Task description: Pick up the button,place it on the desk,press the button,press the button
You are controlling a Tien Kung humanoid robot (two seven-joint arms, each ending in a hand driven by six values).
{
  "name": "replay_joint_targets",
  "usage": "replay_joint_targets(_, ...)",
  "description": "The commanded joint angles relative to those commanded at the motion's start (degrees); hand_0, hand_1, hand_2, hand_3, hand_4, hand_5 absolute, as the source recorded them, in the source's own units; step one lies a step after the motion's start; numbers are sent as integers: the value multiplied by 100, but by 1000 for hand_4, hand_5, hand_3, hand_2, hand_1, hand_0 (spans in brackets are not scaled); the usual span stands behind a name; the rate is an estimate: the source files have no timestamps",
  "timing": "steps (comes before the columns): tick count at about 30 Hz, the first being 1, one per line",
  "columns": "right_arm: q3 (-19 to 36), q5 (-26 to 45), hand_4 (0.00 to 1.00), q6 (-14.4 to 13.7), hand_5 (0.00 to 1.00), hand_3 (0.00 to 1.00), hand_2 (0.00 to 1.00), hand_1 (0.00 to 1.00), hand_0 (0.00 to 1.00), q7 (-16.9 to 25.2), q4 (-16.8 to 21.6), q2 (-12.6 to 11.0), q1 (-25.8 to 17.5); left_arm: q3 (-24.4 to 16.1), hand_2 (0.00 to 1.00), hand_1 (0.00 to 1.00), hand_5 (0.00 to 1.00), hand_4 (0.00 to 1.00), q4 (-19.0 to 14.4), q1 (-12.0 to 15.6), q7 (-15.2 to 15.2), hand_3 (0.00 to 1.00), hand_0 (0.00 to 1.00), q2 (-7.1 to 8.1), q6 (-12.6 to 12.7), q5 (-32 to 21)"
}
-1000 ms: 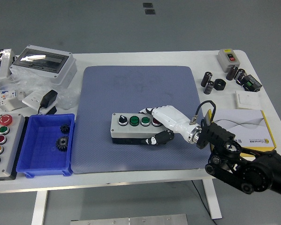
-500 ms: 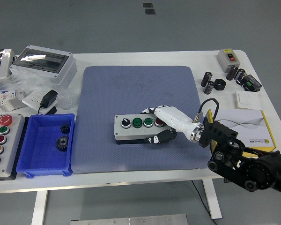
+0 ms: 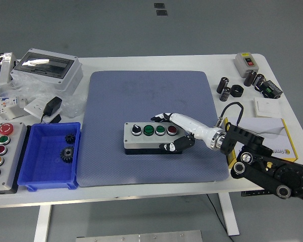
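Observation:
A grey button box (image 3: 147,139) with a black knob, two green buttons and a red button lies flat on the blue mat (image 3: 141,96), near its front middle. My right hand (image 3: 162,132) reaches in from the right around the box's right end. Its white fingers (image 3: 159,117) stretch along the box's far edge and the thumb (image 3: 171,146) lies against its front face. The fingers look straightened and loose, and the red button shows uncovered. My left arm is out of view.
A blue bin (image 3: 38,174) with two gears stands left of the mat, and a second button box (image 3: 14,146) lies beside it. A grey enclosure (image 3: 48,68) and bagged parts fill the back left. A yellow-and-white box (image 3: 262,136), capacitors (image 3: 232,88) and switches lie on the right.
The button box shifted slightly right and settled on the mat. My right hand stayed at the box's right end, and its fingers straightened.

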Motion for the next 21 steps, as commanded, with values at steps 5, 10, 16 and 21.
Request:
replay_joint_targets(5,365,662,708,342,62,938,927,898,941,37,358,-133,-66,26,534,600,197,644,0,3,1,610,602,-12,-4,-8)
replay_joint_targets(10,676,1119,734,501,113,946,930,899,950,-3,735,-303,-166,41,534,600,193,644,0,3,-1,610,602,-13,-7,-17)
replay_joint_targets(16,1320,575,760,505,145,955,938,905,956,-672,1534,-887,-445,33,533,600,191,640,0,24,7,608,602,-16,-5,-35)
replay_joint_targets(21,1527,-70,798,1516,179,982,951,924,978,-1689,1884,-1270,-455,24,532,600,185,635,0,23,13,607,602,-17,-9,-34)
